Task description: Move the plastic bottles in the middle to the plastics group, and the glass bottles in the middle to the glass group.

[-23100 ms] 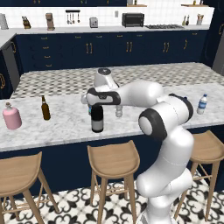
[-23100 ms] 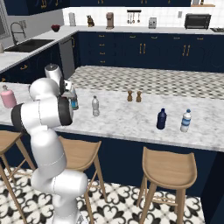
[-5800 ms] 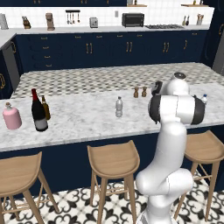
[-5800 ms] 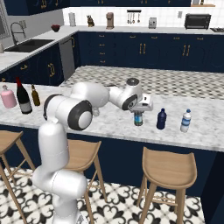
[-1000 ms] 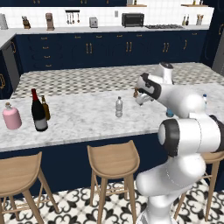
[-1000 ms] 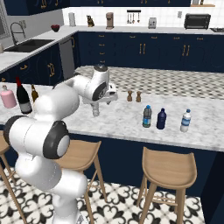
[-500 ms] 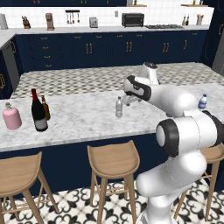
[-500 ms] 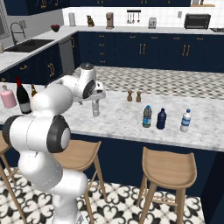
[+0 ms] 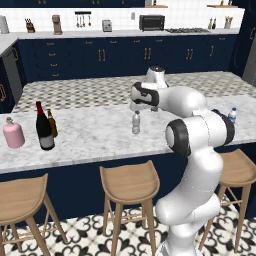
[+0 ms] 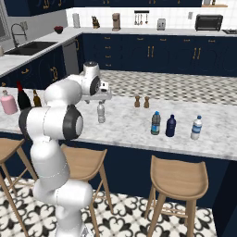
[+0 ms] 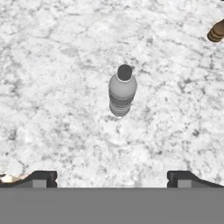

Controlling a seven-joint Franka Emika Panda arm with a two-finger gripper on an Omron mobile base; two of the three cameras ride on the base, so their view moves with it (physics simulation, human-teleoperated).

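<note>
3 wooden stools (image 9: 129,182) stand nearest, under the marble counter (image 9: 95,137). On its middle, the clear plastic bottle (image 9: 135,123) stands upright and alone, with the gripper (image 9: 136,108) poised just above it, jaws spread wide and holding nothing. At the counter's right end, the teal bottle (image 10: 156,123) stands just beside the navy bottle (image 10: 171,126) and blue-labelled water bottle (image 10: 196,128). At the left end, the wine bottle (image 9: 44,128) stands by the brown beer bottle (image 9: 51,124) and pink bottle (image 9: 13,133).

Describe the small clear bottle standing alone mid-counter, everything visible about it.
The small clear bottle looks like see-through plastic, with a dark cap, a ribbed body and a faint pale label. It stands upright on the marble counter, apart from every other bottle. Nothing touches it; the open pincer hangs just above it.
</note>
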